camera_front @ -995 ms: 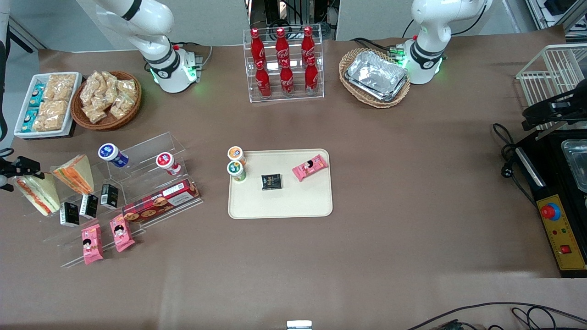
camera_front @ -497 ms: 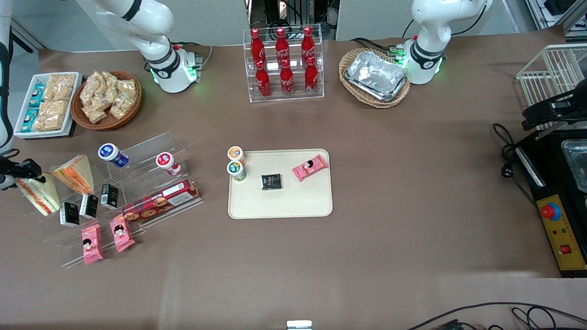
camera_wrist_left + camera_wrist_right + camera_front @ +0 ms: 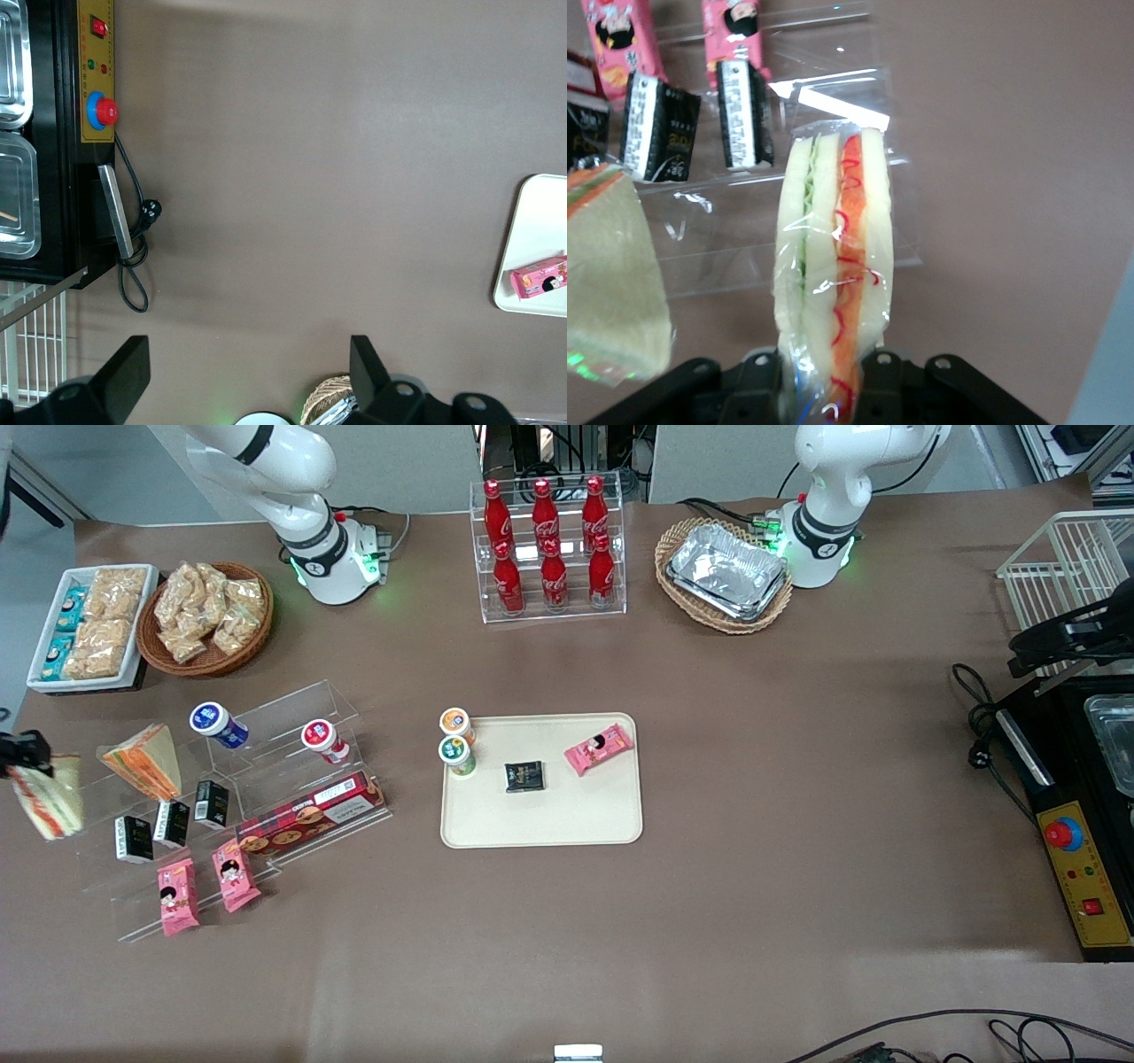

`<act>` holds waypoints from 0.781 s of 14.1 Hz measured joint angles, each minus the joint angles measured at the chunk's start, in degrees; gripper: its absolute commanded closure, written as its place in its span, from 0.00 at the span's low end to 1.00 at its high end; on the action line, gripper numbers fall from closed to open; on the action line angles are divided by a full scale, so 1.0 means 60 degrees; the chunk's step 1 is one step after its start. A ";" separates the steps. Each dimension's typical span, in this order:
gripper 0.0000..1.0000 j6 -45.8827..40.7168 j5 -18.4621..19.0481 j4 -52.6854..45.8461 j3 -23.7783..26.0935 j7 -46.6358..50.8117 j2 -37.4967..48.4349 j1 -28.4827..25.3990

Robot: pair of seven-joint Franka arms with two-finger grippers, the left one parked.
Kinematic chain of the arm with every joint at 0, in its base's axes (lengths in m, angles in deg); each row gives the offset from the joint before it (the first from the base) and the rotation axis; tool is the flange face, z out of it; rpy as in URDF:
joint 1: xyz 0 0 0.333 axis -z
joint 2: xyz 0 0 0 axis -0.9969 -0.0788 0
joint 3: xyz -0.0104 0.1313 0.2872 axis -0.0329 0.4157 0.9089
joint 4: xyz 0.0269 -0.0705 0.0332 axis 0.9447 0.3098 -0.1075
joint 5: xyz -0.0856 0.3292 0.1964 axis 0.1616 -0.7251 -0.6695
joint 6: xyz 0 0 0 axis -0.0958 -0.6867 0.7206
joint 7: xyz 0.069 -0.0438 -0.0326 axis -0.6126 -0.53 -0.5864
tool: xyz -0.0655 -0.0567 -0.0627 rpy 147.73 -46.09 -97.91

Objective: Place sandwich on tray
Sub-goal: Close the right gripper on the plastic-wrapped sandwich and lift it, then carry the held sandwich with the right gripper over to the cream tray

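My right gripper (image 3: pixel 25 751) hangs at the working arm's end of the table, shut on the narrow end of the sandwich (image 3: pixel 46 804). The wrist view shows the sandwich (image 3: pixel 833 257) in clear wrap with cream bread and orange-red and green filling, pinched between both fingers of the gripper (image 3: pixel 824 390) and held at the clear acrylic stand (image 3: pixel 744 239). The cream-beige tray (image 3: pixel 540 824) lies at the table's middle, well apart from the sandwich. It carries a pink snack pack (image 3: pixel 600 748) and a black packet (image 3: pixel 524 776).
An orange-striped wedge sandwich (image 3: pixel 144 760) sits on the stand beside the held one. Black cartons (image 3: pixel 173 822), pink packs (image 3: pixel 177 895), a biscuit box (image 3: pixel 310 815) and two cups (image 3: pixel 217 724) fill the stand. Two cups (image 3: pixel 457 753) stand at the tray's edge.
The gripper has closed on the sandwich and shifted it slightly toward the working arm's end of the table. Nothing else has moved.
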 measured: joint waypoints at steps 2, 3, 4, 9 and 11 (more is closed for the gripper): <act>1.00 -0.0894 0.0000 -0.0871 -0.0215 0.0555 0.0161 0.0012; 1.00 -0.1300 0.0000 -0.1350 -0.0226 0.0769 0.0248 0.0010; 1.00 -0.1678 0.0000 -0.1737 -0.0223 0.1053 0.0319 -0.0002; 1.00 -0.3228 -0.0004 -0.2270 -0.0078 0.4270 0.0816 -0.0375; 1.00 -0.3778 0.0002 -0.2290 -0.0032 0.6168 0.1156 -0.1036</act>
